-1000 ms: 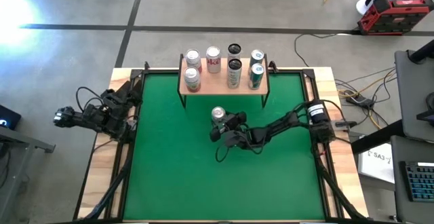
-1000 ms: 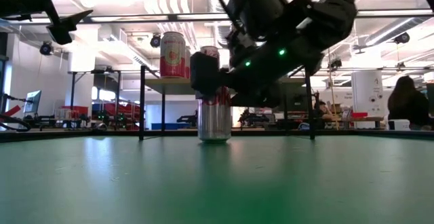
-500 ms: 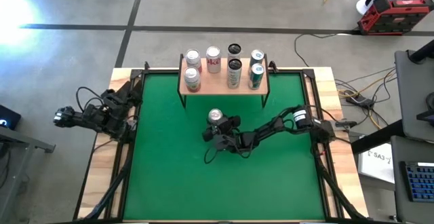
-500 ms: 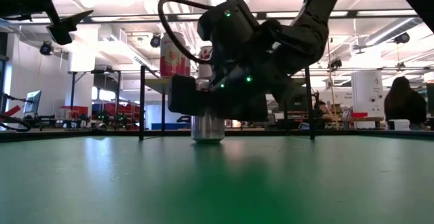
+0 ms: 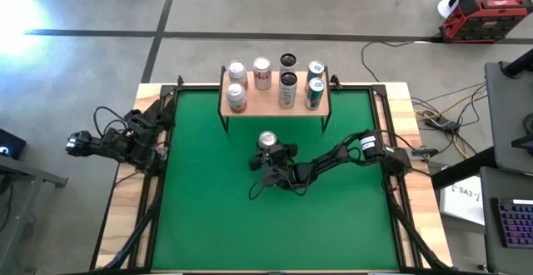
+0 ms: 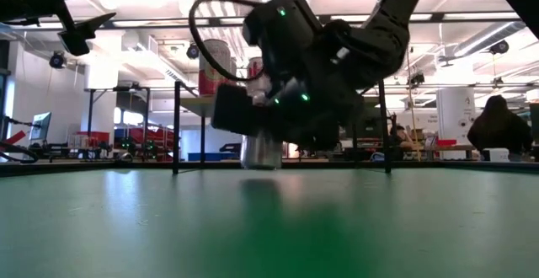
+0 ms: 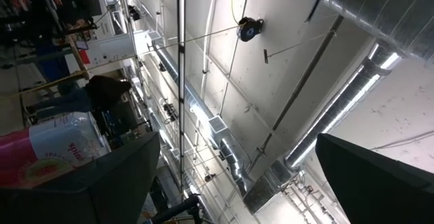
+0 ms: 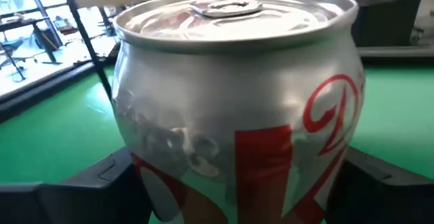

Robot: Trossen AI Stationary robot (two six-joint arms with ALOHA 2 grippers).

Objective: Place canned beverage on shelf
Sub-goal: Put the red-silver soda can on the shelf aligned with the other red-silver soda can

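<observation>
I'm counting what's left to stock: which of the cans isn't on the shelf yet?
The silver can with red lettering, held just above the green mat in front of the shelf, between the right gripper's fingers. All the other cans stand on the shelf board.

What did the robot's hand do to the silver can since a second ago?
The right hand moved in toward the left, and its fingers closed around the silver can on the green mat. The can now looks just lifted and tilted. The left hand stayed at the table's edge, and the seven cans on the shelf didn't move.
</observation>
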